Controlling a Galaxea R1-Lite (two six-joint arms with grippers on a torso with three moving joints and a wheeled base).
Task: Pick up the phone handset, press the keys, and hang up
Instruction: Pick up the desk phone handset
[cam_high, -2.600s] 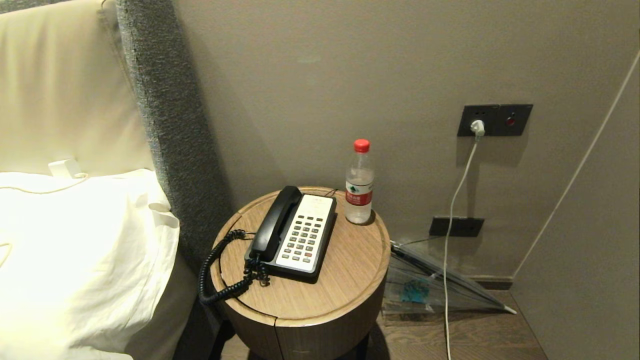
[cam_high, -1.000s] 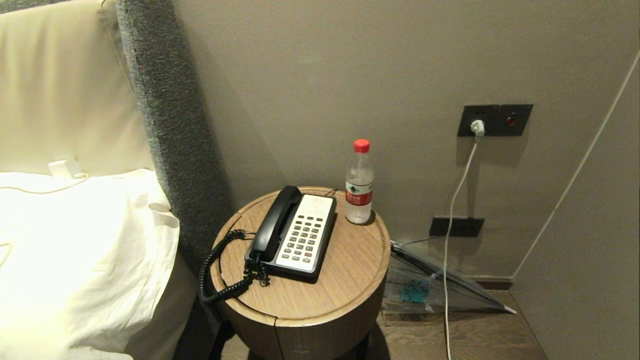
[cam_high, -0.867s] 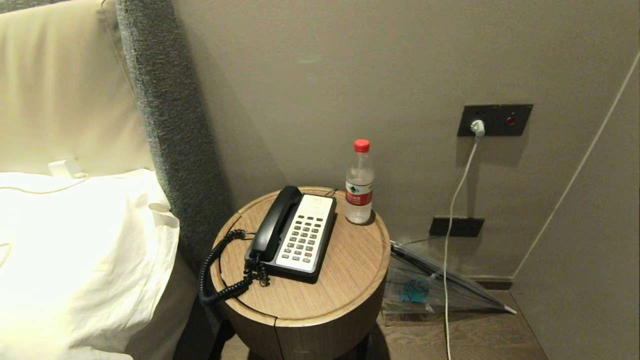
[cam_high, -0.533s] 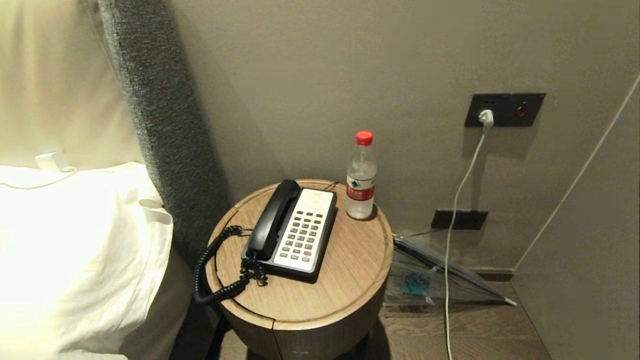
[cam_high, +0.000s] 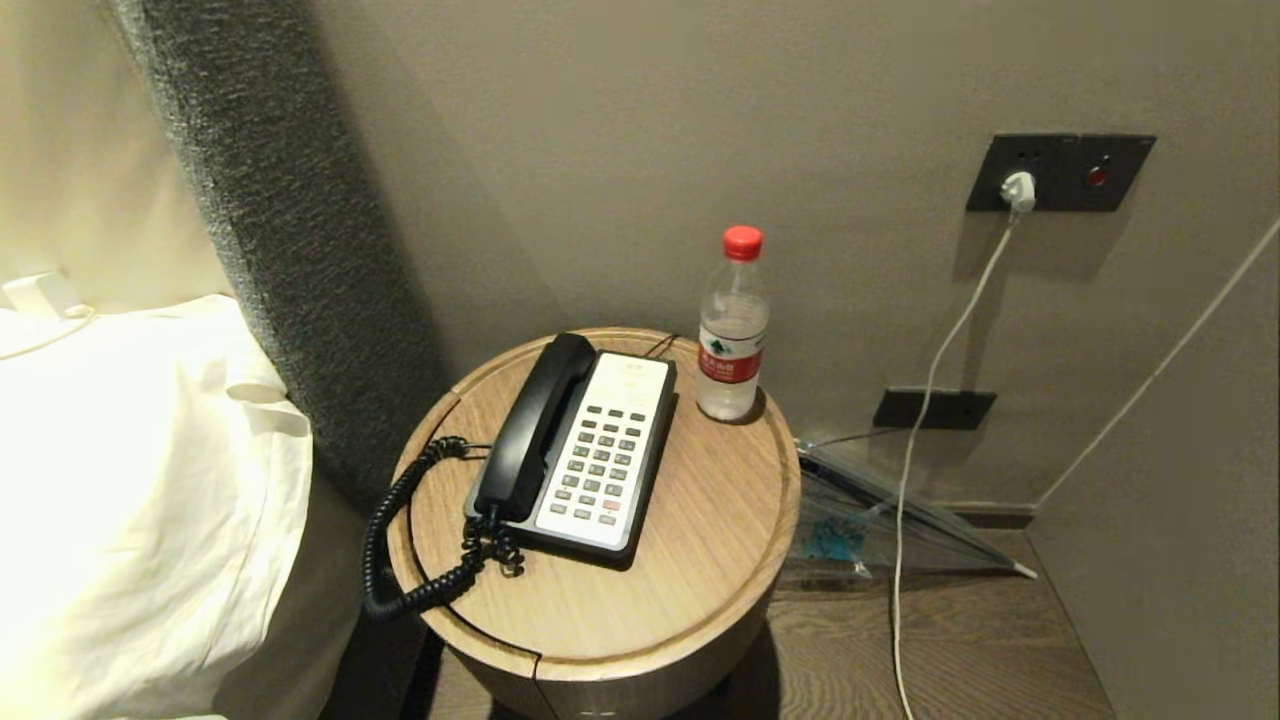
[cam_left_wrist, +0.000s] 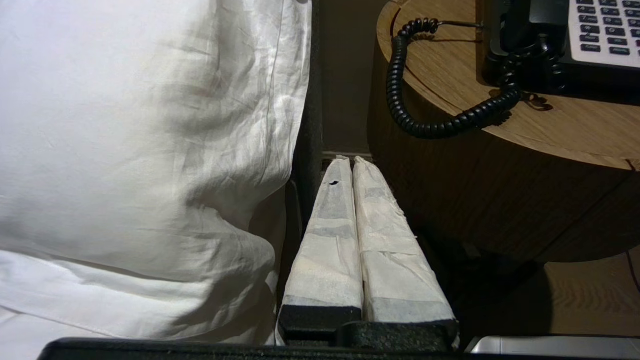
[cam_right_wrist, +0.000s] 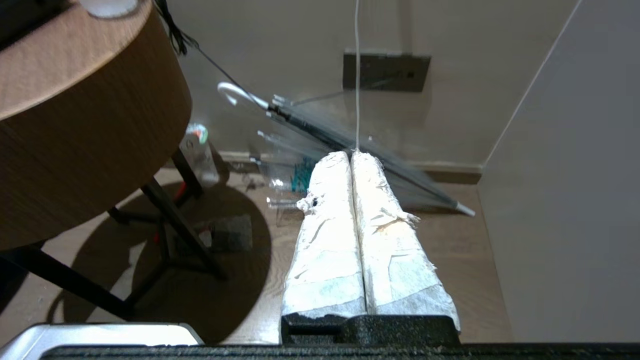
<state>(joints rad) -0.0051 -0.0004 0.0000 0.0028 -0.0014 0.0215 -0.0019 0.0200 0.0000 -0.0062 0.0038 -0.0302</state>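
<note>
The black phone handset (cam_high: 530, 430) lies in its cradle on the left side of the phone, on a round wooden side table (cam_high: 690, 560). To its right, the grey keys (cam_high: 598, 465) sit in rows in the white faceplate, one of them red-orange. A black coiled cord (cam_high: 385, 540) loops over the table's left edge, and this cord (cam_left_wrist: 430, 125) also shows in the left wrist view. My left gripper (cam_left_wrist: 352, 161) hangs shut and empty, low between bed and table. My right gripper (cam_right_wrist: 351, 154) is shut and empty, low to the table's right. Neither arm shows in the head view.
A clear water bottle (cam_high: 733, 335) with a red cap stands behind the phone's right side. A white pillow (cam_high: 130, 480) and grey headboard (cam_high: 270, 220) are close on the left. A folded clear umbrella (cam_high: 880, 510) and a white charging cable (cam_high: 920, 440) lie against the wall on the right.
The whole head view has shifted: the camera has tipped down and nearer, so table and phone look larger and higher. Phone, bottle and handset keep their places on the table.
</note>
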